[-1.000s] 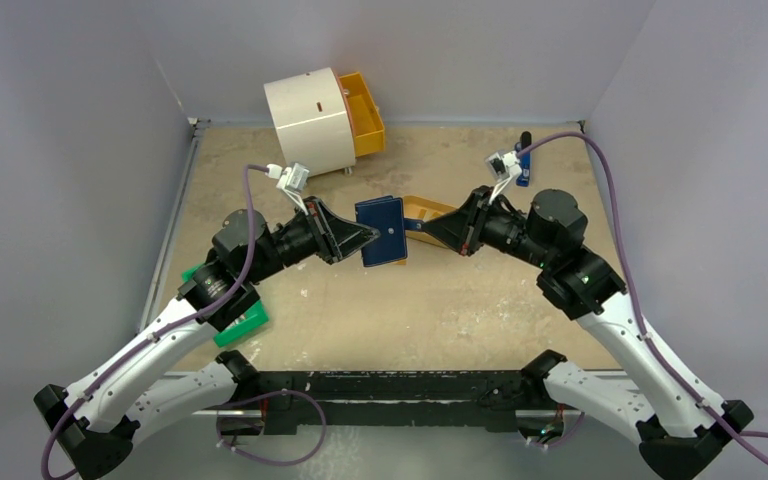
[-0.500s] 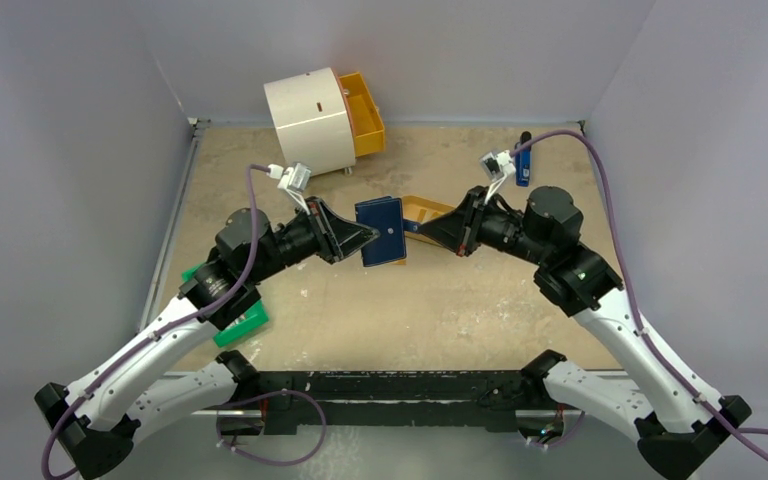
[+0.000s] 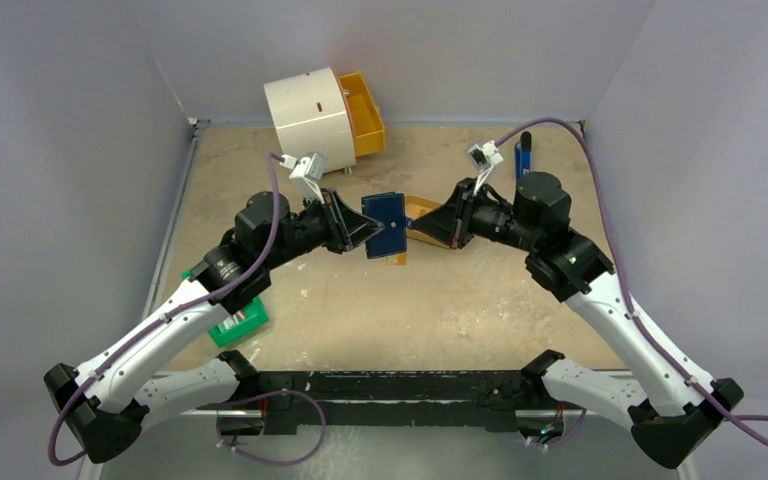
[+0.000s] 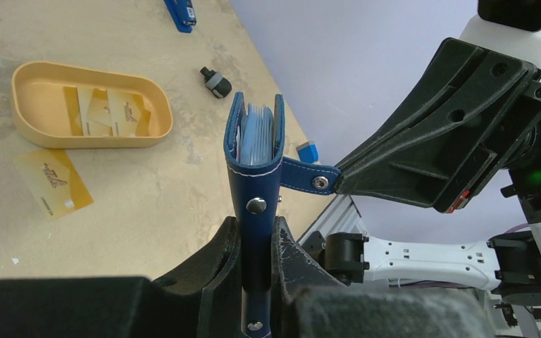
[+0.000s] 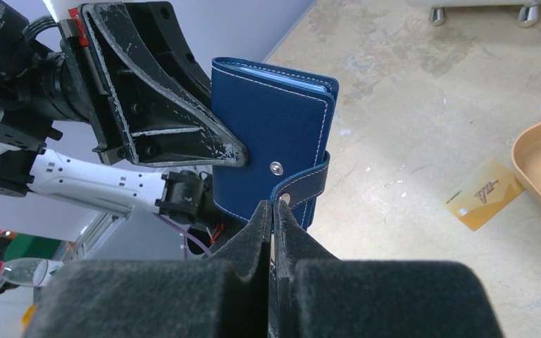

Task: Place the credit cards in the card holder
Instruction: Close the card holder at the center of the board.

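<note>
One card holder (image 4: pixel 256 151) hangs above the table (image 4: pixel 155 204), its left side clamped by the left gripper (image 4: pixel 255 236) to steady it. The right gripper (image 5: pixel 273 208) pinches its snap tab (image 5: pixel 303 184), seemingly to open it. Credit cards (image 4: pixel 106 109) wait in the orange tray (image 4: pixel 88 142).

Navy-blue card holder (image 4: pixel 255 176), white-stitched with silver snaps (its inner pockets a paler grey-blue), against a mottled tan table (image 4: pixel 155 211). The yellow-orange credit cards (image 4: pixel 51 184) bear faint pale marks. The oval tray (image 4: pixel 88 143) is a similar orange, and the green box (image 3: pixel 240 325) has a white label.
</note>
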You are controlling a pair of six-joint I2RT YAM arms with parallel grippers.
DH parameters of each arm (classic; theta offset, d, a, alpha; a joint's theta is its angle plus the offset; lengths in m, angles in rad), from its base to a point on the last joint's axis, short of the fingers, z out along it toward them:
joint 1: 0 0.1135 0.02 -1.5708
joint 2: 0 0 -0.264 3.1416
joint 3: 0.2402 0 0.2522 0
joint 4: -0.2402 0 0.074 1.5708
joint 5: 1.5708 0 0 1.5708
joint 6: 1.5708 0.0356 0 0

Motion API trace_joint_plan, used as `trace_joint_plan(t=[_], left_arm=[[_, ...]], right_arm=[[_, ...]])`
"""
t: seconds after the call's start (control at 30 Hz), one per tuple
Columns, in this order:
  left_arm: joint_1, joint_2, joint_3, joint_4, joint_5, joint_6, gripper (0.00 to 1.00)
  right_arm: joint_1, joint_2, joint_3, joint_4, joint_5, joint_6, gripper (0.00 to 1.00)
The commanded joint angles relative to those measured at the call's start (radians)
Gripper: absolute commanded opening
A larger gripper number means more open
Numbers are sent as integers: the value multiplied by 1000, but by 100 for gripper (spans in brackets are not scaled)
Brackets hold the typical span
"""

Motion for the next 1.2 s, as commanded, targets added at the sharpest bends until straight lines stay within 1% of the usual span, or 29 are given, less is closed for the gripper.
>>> trace_joint_plan(t=[0.0, 0.63, 1.17], left_arm=[[3, -2, 61, 22, -41, 34, 0], [-4, 41, 78, 71, 2, 4, 0], [-25, 40, 78, 83, 7, -4, 0]], right_arm=[[1, 18, 52, 58, -86, -11, 0], [24, 112, 93, 36, -104, -28, 0], [33, 133, 88, 30, -70, -23, 0]])
